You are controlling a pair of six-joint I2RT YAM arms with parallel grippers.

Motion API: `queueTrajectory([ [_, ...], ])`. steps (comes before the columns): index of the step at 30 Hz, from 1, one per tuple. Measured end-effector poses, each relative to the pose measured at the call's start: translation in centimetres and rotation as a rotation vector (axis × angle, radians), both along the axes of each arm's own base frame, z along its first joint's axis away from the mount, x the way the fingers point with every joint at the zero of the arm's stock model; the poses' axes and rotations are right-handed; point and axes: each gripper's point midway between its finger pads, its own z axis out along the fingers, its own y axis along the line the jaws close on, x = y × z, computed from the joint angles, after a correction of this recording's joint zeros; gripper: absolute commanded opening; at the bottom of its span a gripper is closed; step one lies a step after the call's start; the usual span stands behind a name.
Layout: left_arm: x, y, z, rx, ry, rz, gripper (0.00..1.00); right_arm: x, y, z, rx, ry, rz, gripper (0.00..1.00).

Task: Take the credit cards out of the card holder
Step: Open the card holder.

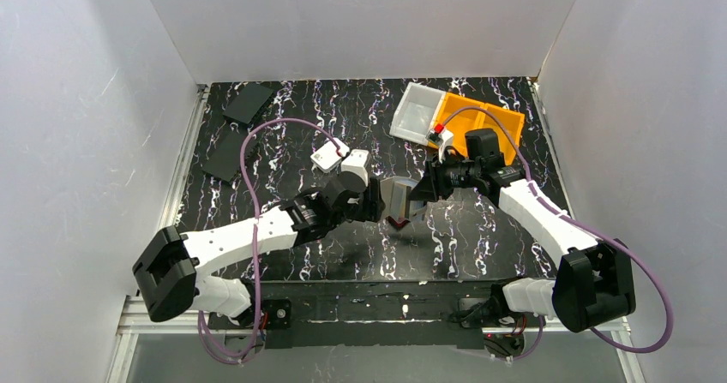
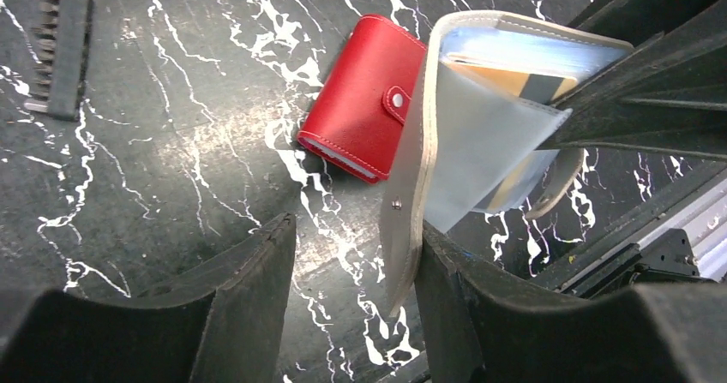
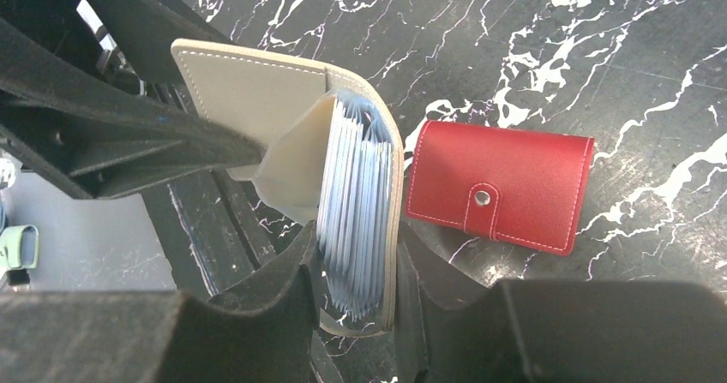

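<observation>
The left gripper (image 2: 356,237) stands with its jaws apart around the free cover of the card holder (image 2: 410,186). The cover's edge lies against one finger while the other finger is clear of it, so nothing is pinched yet. The right gripper (image 3: 356,246) is clamped on the holder's other cover and the fanned stack of clear sleeves, and the holder hangs spread open between the two arms above mid-table. One of the credit cards (image 2: 493,76), orange-brown with a dark stripe, shows inside a sleeve. I cannot make out any others. Just below and beside the holder lies a closed red wallet (image 3: 501,182). A strip of screwdriver bits (image 2: 64,53) sits farther off, and a white box (image 1: 416,109) and an orange bin (image 1: 493,122) stand at the back. The likely trouble, as I judge it, is that the left jaws close on cover or sleeve plastic rather than on a card, so a pull tugs the whole holder against the right grip and may twist it loose. The right fingers, squeezing across the sleeves, could also bind the cards in place. A freed card might drop onto the red wallet. No brand, label or readable writing shows on any of these things.
</observation>
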Motion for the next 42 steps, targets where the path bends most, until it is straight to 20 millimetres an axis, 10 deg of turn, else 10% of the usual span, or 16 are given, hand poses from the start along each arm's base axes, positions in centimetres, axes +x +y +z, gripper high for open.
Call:
queueTrajectory([
  [8,0.3,1.5,-0.4,0.034,-0.008,0.049,0.04,-0.6,0.5,0.6,0.040,-0.003,0.039,0.01],
  [17,0.2,3.3,0.0,0.040,0.002,0.056,0.62,-1.2,0.5,1.1,0.066,-0.028,0.060,0.01],
  [22,-1.6,4.2,3.3,-0.041,-0.050,-0.017,0.78,-1.1,0.4,1.0,0.065,-0.030,0.056,0.01],
  [31,-6.7,-0.1,9.8,-0.357,-0.006,-0.315,0.78,-1.0,0.4,0.9,0.065,-0.033,0.056,0.01],
  [42,-8.1,-6.3,6.7,-0.323,0.174,-0.379,0.53,-0.9,0.5,0.6,0.061,-0.021,0.055,0.01],
])
